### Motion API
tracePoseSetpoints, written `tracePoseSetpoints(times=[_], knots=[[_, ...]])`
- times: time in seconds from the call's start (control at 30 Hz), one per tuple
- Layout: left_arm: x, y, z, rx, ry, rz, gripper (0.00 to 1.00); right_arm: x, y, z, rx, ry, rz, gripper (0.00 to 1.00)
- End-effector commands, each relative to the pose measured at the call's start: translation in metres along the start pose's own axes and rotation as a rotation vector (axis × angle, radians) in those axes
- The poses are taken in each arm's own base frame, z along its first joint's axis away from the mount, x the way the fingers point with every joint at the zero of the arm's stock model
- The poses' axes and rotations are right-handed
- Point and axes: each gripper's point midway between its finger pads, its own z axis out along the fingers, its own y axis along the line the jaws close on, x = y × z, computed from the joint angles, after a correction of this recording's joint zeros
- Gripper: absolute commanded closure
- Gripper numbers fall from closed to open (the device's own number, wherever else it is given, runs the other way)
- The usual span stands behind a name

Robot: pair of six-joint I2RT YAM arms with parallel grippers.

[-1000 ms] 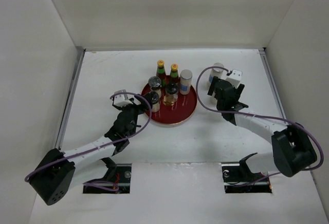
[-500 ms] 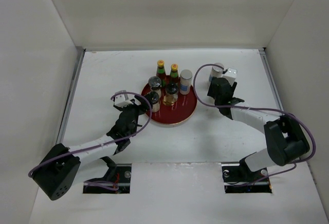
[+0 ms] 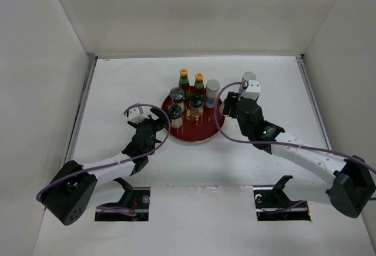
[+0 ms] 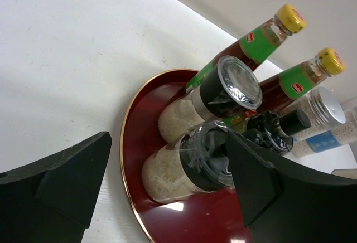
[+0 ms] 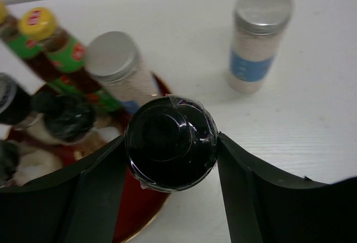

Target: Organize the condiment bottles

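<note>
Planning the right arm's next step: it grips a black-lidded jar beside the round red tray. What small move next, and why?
Probably carry the black-lidded jar further in over the round red tray, then lower it. The right end effector holds it at the tray's rim, next to the silver-capped white shaker; released here, it might land on the edge.

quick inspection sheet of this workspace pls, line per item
surface: white table, round red tray at centre
job's things: two yellow-capped dark sauce bottles, silver-capped white shaker, dark-lidded jars on tray; second shaker on table
clutter: nothing seen
grippers: left gripper open just short of nearest tray jar; right gripper shut on black-lidded jar
cables: purple cables looped along both arms
surroundings: white walls on three sides
</note>
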Motion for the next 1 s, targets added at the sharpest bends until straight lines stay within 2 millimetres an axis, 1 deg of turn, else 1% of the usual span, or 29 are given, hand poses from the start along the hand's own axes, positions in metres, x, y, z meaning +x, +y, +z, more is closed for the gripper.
tracePoseSetpoints(times=[0.0,0.03,0.13,0.2,0.27,0.37,0.47,0.5,0.53,0.57,0.6,0.63,0.67,0.7,0.8,0.83,0.9,0.93,0.97], knots=[[-0.007,-0.002,0.002,0.015,-0.030,-0.067,0.17,-0.032,0.063,-0.001,-0.184,-0.069,0.114,0.42],[-0.008,-0.003,0.002,0.018,-0.029,-0.071,0.16,-0.027,0.080,-0.001,-0.234,-0.056,0.123,0.42],[-0.008,-0.002,0.002,0.017,-0.030,-0.073,0.16,-0.008,0.121,-0.001,-0.330,-0.015,0.139,0.42],[-0.008,0.003,0.003,0.005,-0.032,-0.075,0.16,0.005,0.141,-0.001,-0.363,0.012,0.121,0.42],[-0.010,0.003,0.002,0.008,-0.036,-0.086,0.16,0.017,0.157,-0.002,-0.385,0.033,0.096,0.41],[-0.009,0.004,0.002,0.005,-0.034,-0.085,0.16,0.032,0.174,-0.003,-0.406,0.053,0.071,0.41],[-0.006,0.005,0.003,0.004,-0.025,-0.083,0.16,0.044,0.182,0.002,-0.406,0.066,0.037,0.39],[-0.006,0.004,0.003,0.008,-0.022,-0.083,0.16,0.048,0.184,0.002,-0.407,0.071,0.025,0.37],[-0.006,0.003,0.003,0.011,-0.023,-0.085,0.16,0.051,0.185,0.002,-0.405,0.074,0.017,0.33],[-0.006,0.003,0.003,0.011,-0.023,-0.085,0.16,0.053,0.185,0.002,-0.405,0.077,0.011,0.26],[-0.006,0.004,0.003,0.006,-0.023,-0.083,0.16,0.053,0.185,0.002,-0.405,0.077,0.006,0.16],[-0.006,0.005,0.004,0.002,-0.023,-0.081,0.16,0.052,0.185,0.001,-0.410,0.076,-0.001,0.08],[-0.006,0.005,0.004,0.003,-0.022,-0.083,0.16,0.048,0.184,-0.002,-0.418,0.070,-0.008,0.03],[-0.007,0.004,0.003,0.007,-0.024,-0.087,0.16,0.043,0.181,-0.005,-0.419,0.060,-0.014,0.00],[-0.009,0.005,0.003,0.006,-0.030,-0.090,0.16,0.018,0.164,-0.020,-0.424,0.012,-0.011,0.00],[-0.009,0.006,0.003,0.000,-0.033,-0.089,0.16,0.006,0.153,-0.024,-0.421,-0.012,0.000,0.00],[-0.010,0.006,0.003,0.004,-0.033,-0.091,0.16,-0.018,0.120,-0.023,-0.372,-0.063,0.031,0.00],[-0.011,0.006,0.003,0.004,-0.036,-0.095,0.16,-0.029,0.099,-0.017,-0.327,-0.086,0.054,0.00],[-0.011,0.006,0.003,0.005,-0.035,-0.094,0.16,-0.041,0.070,-0.006,-0.258,-0.111,0.090,0.00]])
